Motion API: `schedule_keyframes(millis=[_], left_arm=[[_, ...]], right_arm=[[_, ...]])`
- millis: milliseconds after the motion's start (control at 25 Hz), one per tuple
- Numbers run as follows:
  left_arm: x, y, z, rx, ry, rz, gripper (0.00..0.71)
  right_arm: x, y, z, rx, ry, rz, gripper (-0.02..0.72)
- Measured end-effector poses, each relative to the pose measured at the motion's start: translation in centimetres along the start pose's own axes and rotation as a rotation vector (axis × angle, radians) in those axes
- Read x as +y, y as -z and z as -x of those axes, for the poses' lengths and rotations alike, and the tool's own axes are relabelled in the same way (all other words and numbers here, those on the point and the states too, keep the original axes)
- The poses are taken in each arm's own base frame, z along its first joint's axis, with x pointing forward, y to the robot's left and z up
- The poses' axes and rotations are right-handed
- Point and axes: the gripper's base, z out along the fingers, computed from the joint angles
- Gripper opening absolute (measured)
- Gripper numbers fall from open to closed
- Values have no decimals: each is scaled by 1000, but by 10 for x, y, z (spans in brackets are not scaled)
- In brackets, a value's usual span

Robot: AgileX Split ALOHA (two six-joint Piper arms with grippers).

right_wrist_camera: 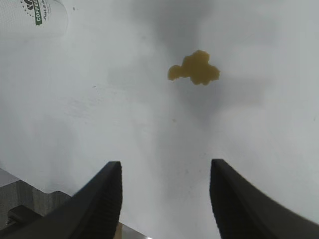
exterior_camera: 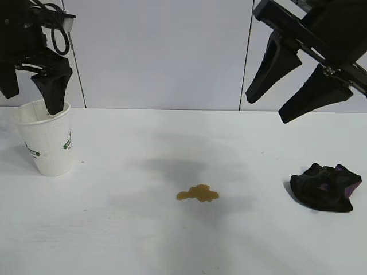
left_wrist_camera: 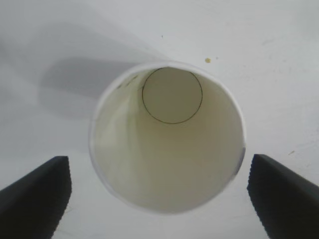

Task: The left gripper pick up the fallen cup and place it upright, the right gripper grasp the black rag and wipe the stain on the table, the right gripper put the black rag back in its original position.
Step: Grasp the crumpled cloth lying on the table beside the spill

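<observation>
Cup (exterior_camera: 47, 139): upright, far left on bench (exterior_camera: 143, 240).
My left end effector (left_wrist_camera: 159, 191): spread wide above the cup's rim, gripping nothing.
My right end effector (exterior_camera: 284, 97): partly spread, empty, raised at right.
Stain (exterior_camera: 198, 193): centre.
Black rag (exterior_camera: 324, 187): right, untouched.

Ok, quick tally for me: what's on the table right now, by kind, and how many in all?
Paper cup, upright at the exterior view's left: 1
Black rag, bunched at that view's right: 1
Yellowish-brown stain, mid-table: 1
Total: 3

Both grippers hang above the table, holding nothing: left gripper open over the cup, right gripper partly open, away from the rag.
</observation>
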Motion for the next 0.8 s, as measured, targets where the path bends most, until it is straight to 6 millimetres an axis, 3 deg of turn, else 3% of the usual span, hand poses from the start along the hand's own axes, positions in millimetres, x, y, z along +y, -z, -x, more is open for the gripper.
schedule_keyframes(millis=[280,520,640,800], left_arm=[[7,30,-7,-54,49,82,693],[32,68,-22,-107,190,305,693],[55,94,-41,-154,275,356,693],[91,136,-81,-219,414,421,693]], right_arm=[[0,0,0,0,0,0,370],[0,0,0,0,0,0,370],[0,0,0,0,0,0,370],[0,0,0,0,11,0,370]])
